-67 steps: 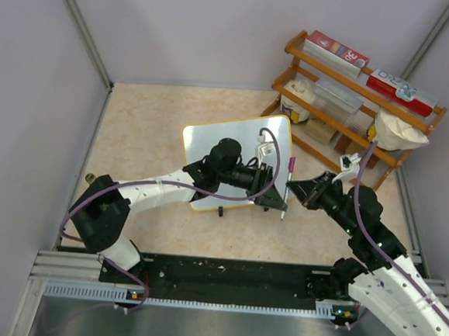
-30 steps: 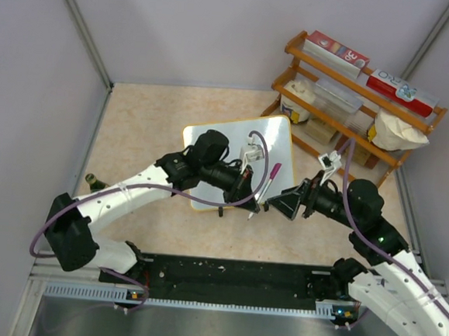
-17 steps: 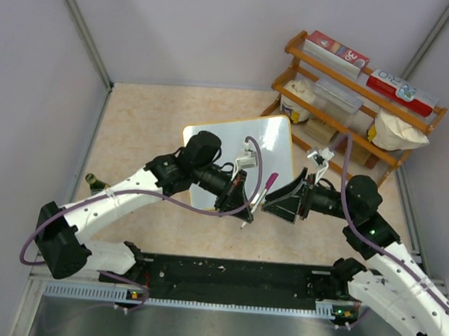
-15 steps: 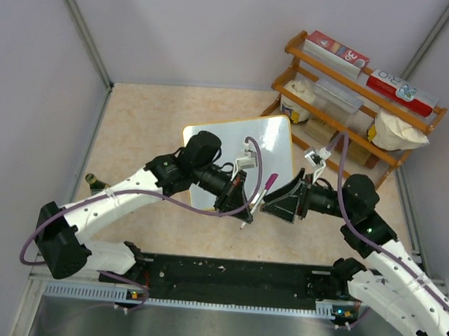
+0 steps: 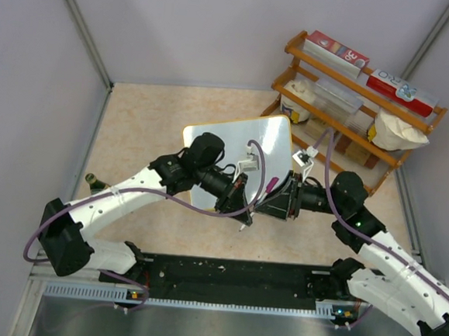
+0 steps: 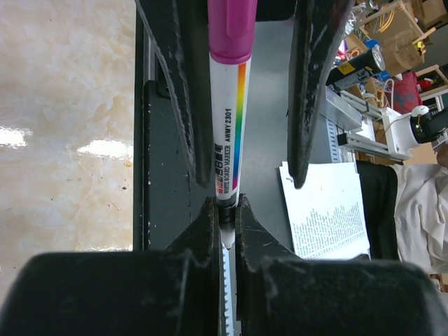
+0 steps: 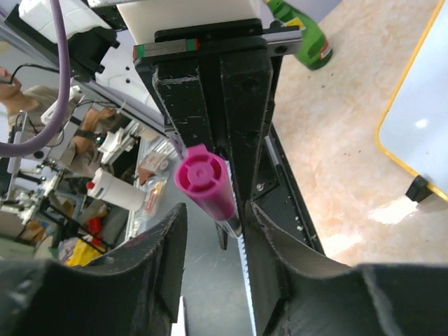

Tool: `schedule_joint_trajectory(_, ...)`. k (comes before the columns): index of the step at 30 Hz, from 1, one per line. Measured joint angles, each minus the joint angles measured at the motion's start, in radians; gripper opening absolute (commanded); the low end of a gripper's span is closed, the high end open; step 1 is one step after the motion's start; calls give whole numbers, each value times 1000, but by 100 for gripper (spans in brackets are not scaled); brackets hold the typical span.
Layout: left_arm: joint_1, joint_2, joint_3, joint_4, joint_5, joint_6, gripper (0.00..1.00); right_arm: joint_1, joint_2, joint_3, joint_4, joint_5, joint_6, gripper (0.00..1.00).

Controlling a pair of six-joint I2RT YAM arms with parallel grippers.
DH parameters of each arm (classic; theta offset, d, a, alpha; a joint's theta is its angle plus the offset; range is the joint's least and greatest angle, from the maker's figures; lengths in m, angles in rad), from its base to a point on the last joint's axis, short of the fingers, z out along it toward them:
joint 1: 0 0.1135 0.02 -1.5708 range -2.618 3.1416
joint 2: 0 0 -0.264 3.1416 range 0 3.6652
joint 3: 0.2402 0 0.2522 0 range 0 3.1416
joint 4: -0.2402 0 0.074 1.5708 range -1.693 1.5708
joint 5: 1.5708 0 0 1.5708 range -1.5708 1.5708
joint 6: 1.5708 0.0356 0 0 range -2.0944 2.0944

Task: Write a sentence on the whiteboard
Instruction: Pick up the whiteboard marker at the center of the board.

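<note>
On beige tabletop [image 5: 150,123], glossy white yellow-framed whiteboard [image 5: 235,134]

- Marker [image 6: 229,105]: the writing end sticks out from between the pinched fingers of the left claw [image 6: 225,213]. The cap top is cut off at 12 o'clock in the left wrist view. From above, the barrel is mostly hidden where that claw meets the right claw [image 5: 275,201].
- Whiteboard [image 5: 239,134]: from above, the 6 o'clock edge is covered by the arms. It is cut off at 3 o'clock in the right wrist view.
- Bottle [image 7: 308,35]: cut off at 12 o'clock.
- Printed sheet [image 6: 325,210]: the text is too small to read.
- Shelf [image 5: 354,100]: the box labels are too small to read.
</note>
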Motion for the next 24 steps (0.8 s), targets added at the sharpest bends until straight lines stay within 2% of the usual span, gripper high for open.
schedule_joint_trajectory(2, -1, 6, 0, -7, -1, 4, 0, 20, 18, 0, 6, 0, -2, 24)
schedule_joint_trajectory(6, -3, 6, 0, -22, 0, 13, 0, 33, 35, 0, -7, 16, -19, 1)
schedule_joint_trajectory(9, -3, 6, 0, -32, -3, 10, 0, 37, 28, 0, -31, 36, -50, 0)
schedule_joint_trajectory(10, -3, 6, 0, -32, -6, 11, 5, 38, 22, 0, -39, 43, -56, 0)
schedule_joint_trajectory(12, -4, 5, 0, -30, -17, 11, 20, 40, 3, 0, -60, 66, -66, 0)
schedule_joint_trajectory(14, -8, -1, 0, -18, -28, 12, 39, 44, -25, -8, -67, 98, -64, 0)
schedule_joint_trajectory(16, -10, -13, -5, -14, -43, 13, 48, 45, -63, -30, -62, 132, -42, 0)
schedule_joint_trajectory(24, -8, -26, -28, 21, -58, -21, 49, 45, -193, -186, 35, 308, 83, 0)
